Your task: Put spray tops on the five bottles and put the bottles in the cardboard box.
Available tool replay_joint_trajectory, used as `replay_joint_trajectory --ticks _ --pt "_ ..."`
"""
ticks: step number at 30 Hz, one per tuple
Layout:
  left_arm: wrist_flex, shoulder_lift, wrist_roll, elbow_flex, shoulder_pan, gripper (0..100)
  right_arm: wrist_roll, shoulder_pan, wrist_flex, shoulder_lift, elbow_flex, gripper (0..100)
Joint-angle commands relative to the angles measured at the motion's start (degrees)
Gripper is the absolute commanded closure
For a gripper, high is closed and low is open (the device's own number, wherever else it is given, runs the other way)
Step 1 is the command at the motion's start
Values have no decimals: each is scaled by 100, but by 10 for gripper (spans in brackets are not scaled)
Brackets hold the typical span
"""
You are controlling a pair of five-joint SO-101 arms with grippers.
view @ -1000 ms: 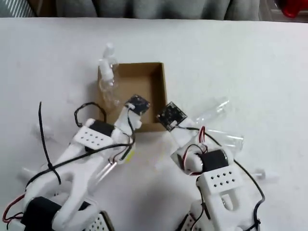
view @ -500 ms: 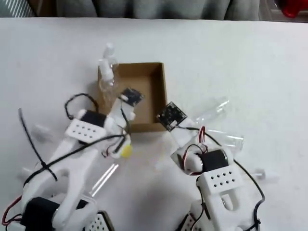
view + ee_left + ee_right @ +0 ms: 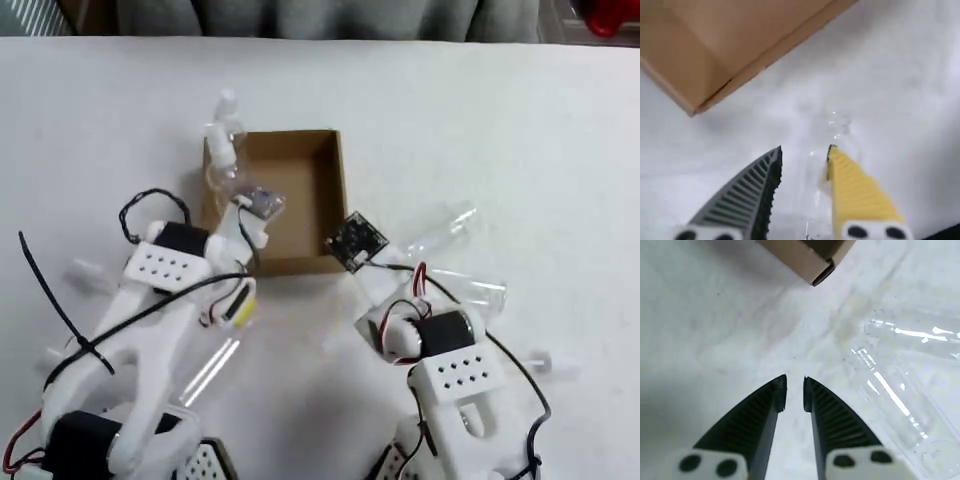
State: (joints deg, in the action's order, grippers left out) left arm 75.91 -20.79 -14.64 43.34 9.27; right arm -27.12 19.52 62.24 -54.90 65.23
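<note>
a white table point(image 3: 500, 120) is carrying everything. the cardboard box point(image 3: 290, 190) is sitting open near its middle, in front of both arms. the left gripper point(image 3: 804, 148) is hanging low over the table just short of the box's near edge, its grey and yellow fingers standing moderately apart. a clear bottle point(image 3: 837, 122) is lying on the table in that gap, nearer the yellow finger, its open neck poking out past the fingertips; i cannot tell whether either finger is touching it. the right gripper point(image 3: 794, 378) is hovering off the box's near corner, its fingers nearly together with a thin gap and nothing between them. two bare bottles point(image 3: 920, 335) are lying just beside it. two capped bottles are leaning at the box's left wall. loose spray tops point(image 3: 85, 270) are lying well apart, towards the table's edges.
</note>
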Motion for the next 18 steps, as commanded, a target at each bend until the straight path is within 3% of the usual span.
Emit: replay_joint_trajectory --ticks 1,8,13,18 --pt "-70 4 -264 123 -48 862 -9 -66 -92 22 -9 964" --pt "281 -479 -299 114 -48 675 -9 -40 -154 22 18 964" --pt "404 -1429 -378 484 -31 668 -9 -40 -242 22 70 964" --pt "431 -2053 -1741 1125 277 668 -9 -40 -242 22 88 964"
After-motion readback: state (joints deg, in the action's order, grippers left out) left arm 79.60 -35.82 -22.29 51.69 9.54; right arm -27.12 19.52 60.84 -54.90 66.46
